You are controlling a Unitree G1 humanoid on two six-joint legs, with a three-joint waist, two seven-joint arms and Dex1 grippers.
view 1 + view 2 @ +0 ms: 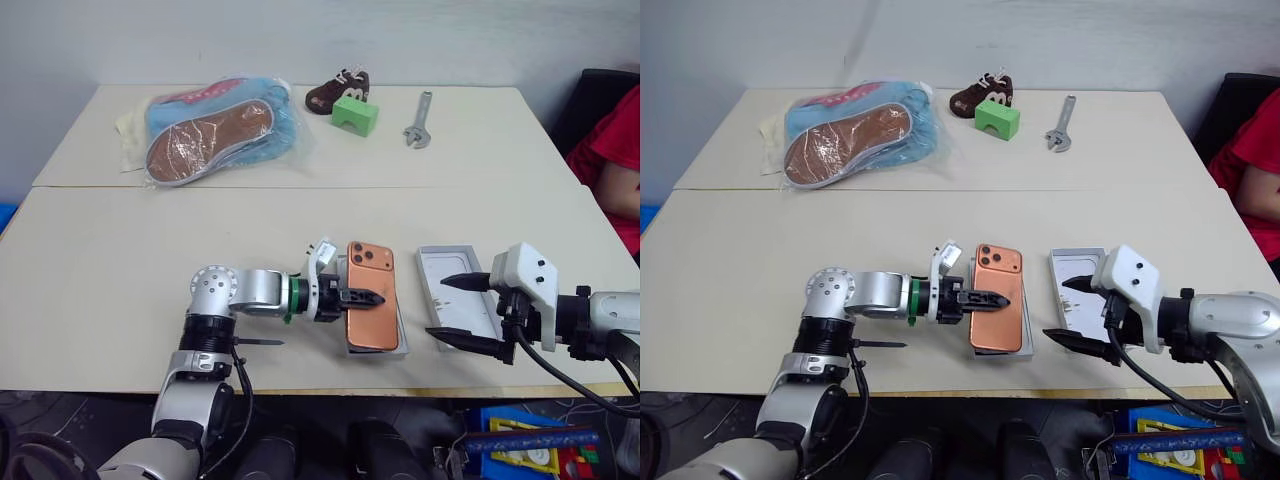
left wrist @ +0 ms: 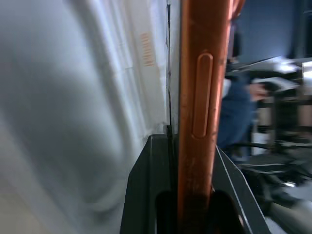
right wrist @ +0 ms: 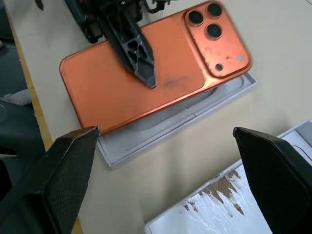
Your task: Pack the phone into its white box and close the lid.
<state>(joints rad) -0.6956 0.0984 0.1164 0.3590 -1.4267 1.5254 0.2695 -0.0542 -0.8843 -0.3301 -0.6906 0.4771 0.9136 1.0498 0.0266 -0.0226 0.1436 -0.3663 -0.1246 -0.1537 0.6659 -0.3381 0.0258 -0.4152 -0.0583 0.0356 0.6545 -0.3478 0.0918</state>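
My left gripper (image 1: 372, 298) is shut on the orange phone (image 1: 370, 320), one black finger lying across its back; the left wrist view shows the phone's copper edge (image 2: 200, 97) clamped between the fingers. The phone hangs flat, camera side up, over the box (image 3: 146, 141), a shallow white tray lying open side up near the table's front edge. Whether the phone touches the box I cannot tell. To the right lies the white lid (image 1: 440, 262), grey inside with a brown smudge (image 3: 219, 209). My right gripper (image 1: 436, 308) stands wide open over the lid, holding nothing.
At the table's far side lie shoe soles in a plastic bag (image 1: 215, 125), a small brown shoe (image 1: 338, 90), a green block (image 1: 355, 113) and a wrench (image 1: 420, 120). A person in red (image 1: 615, 150) is at the right edge. The table's front edge runs just in front of the trays.
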